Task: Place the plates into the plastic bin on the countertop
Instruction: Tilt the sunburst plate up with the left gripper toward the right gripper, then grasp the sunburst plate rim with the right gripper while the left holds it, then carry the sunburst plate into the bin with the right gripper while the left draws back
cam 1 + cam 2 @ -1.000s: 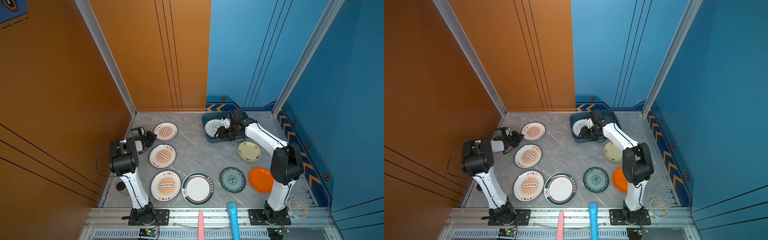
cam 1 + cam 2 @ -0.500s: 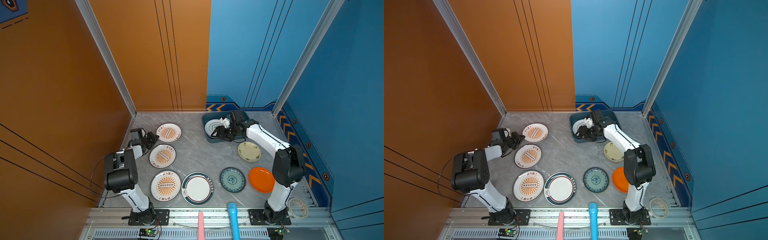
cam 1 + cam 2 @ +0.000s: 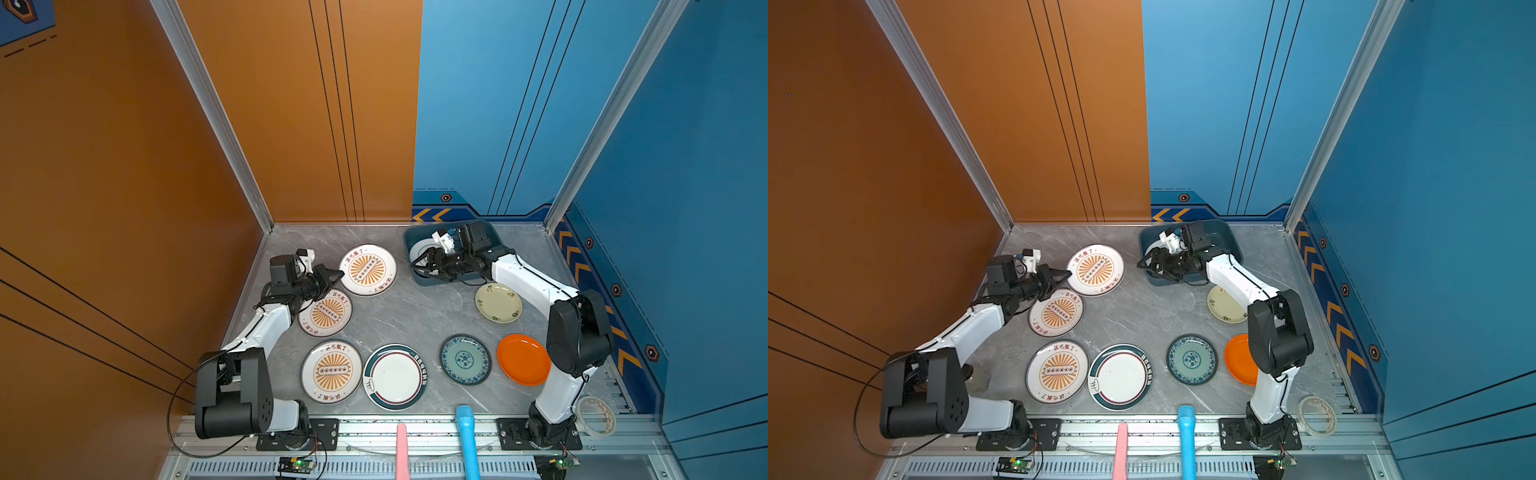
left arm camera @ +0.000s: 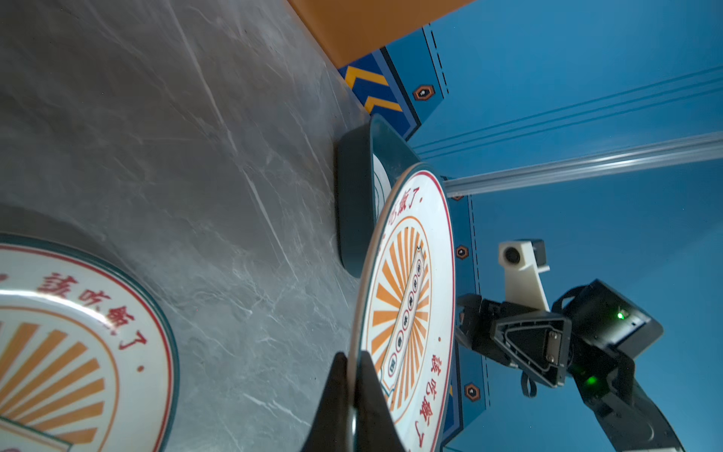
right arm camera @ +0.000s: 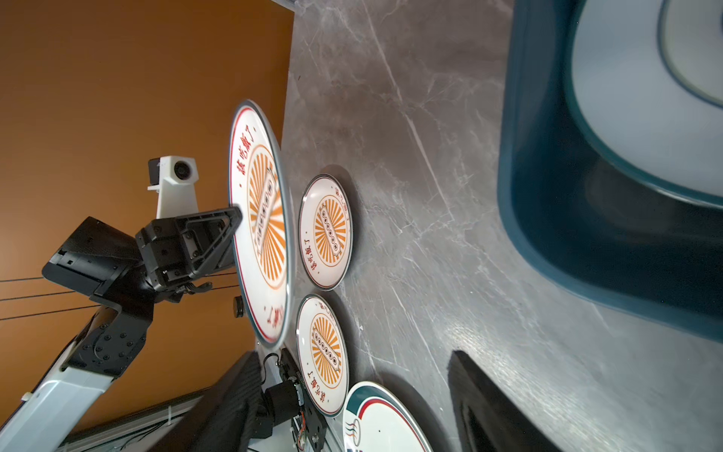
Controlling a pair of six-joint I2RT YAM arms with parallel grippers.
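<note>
Where the left pincer (image 4: 353,358) has closed narrowly on the rim of one sunburst plate (image 3: 368,269), that plate, which a second ago lay flat near the far left corner of the surface (image 3: 415,316), now hangs clear of it, roughly level. The right pincer (image 3: 420,262), reaching over the plastic bin (image 5: 547,242) at the far edge, has spread from half-closed to wide and holds nothing. The white plate (image 5: 633,90) beneath it lies inside the bin, evidently released.

Significance: one delivery appears complete and the next plate is already aloft, so its carry to the bin probably waits only on the right pincer taking it from the left in mid-air.

Count, working outward:
- One bin, with one plate seen in it; whether others lie beneath cannot be told.
- One sunburst plate held.
- Two sunburst plates (image 3: 326,312) (image 3: 331,372) along the left edge of the surface.
- One teal-rimmed plate (image 3: 395,377) and one blue patterned plate (image 3: 465,359) near the front edge.
- One orange plate (image 3: 523,359) toward the front right corner.
- One cream floral plate (image 3: 498,302) just in front of the bin.

Eight plates are visible in all. One tape roll (image 3: 596,415) lies beyond the front right corner.
</note>
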